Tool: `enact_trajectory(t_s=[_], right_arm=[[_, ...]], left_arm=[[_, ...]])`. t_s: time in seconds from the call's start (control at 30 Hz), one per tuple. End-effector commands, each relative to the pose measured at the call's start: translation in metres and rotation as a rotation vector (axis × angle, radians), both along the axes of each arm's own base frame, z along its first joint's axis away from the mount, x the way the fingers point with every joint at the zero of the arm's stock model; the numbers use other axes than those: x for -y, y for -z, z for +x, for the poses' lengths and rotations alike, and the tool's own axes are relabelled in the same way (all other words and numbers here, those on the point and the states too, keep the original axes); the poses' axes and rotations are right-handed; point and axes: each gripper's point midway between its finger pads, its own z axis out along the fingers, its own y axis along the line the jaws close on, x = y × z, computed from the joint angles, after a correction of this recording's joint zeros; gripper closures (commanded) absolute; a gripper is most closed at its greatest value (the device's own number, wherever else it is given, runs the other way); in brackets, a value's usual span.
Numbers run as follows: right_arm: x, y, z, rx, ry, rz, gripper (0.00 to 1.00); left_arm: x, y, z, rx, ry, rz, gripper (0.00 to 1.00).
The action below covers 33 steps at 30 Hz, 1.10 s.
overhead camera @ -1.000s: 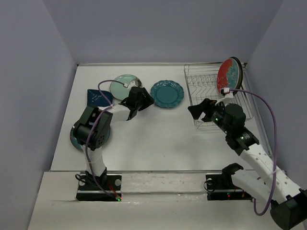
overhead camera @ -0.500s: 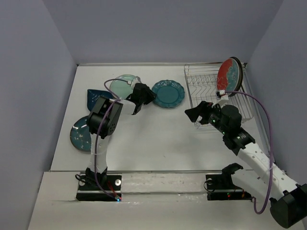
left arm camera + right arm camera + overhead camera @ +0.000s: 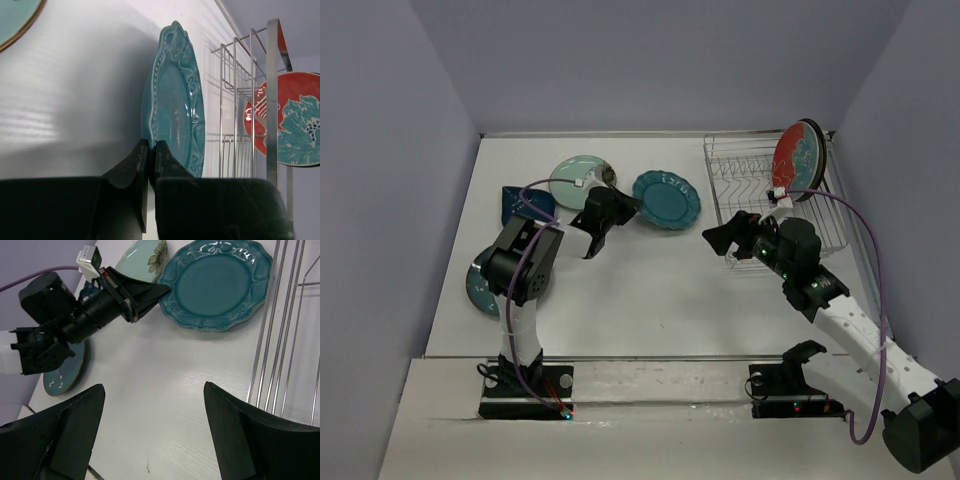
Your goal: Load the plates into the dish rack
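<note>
The scalloped teal plate (image 3: 669,199) lies left of the silver dish rack (image 3: 752,193). My left gripper (image 3: 626,206) is at its left edge, and in the left wrist view its fingers (image 3: 162,155) are shut on the rim of that plate (image 3: 175,100). A red plate with a teal flower (image 3: 797,155) stands upright in the rack's far right corner. The pale mint plate (image 3: 574,181), the navy plate (image 3: 523,203) and the blue-teal round plate (image 3: 476,287) lie on the table at the left. My right gripper (image 3: 717,236) hovers open over bare table (image 3: 154,386), just left of the rack.
White table enclosed by grey walls. The rack's wire tines (image 3: 285,330) run along the right side of the right wrist view. My left arm's elbow (image 3: 520,262) partly covers the blue-teal plate. A purple cable loops over the right arm.
My left gripper has shut on the scalloped plate's rim, and the plate has shifted slightly left. The left elbow swung. The right gripper drifted a little left, still open.
</note>
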Motion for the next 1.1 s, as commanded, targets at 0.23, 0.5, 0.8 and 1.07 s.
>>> enact_trajectory(t_s=[0.23, 0.5, 0.8, 1.07], right_arm=[[-0.039, -0.021, 0.007, -0.006, -0.177, 0.063, 0.14], [-0.052, -0.020, 0.024, -0.032, -0.195, 0.054, 0.12], [-0.068, -0.015, 0.034, -0.067, -0.259, 0.047, 0.06], [-0.091, -0.034, 0.011, -0.011, -0.454, 0.168, 0.09]], left_arm=[[-0.043, -0.117, -0.058, 0.292, -0.040, -0.053, 0.94], [-0.063, -0.204, -0.119, 0.470, 0.014, -0.113, 0.94], [-0.071, -0.232, -0.187, 0.544, 0.149, -0.145, 0.94], [-0.066, -0.258, -0.223, 0.616, 0.268, -0.192, 0.94]])
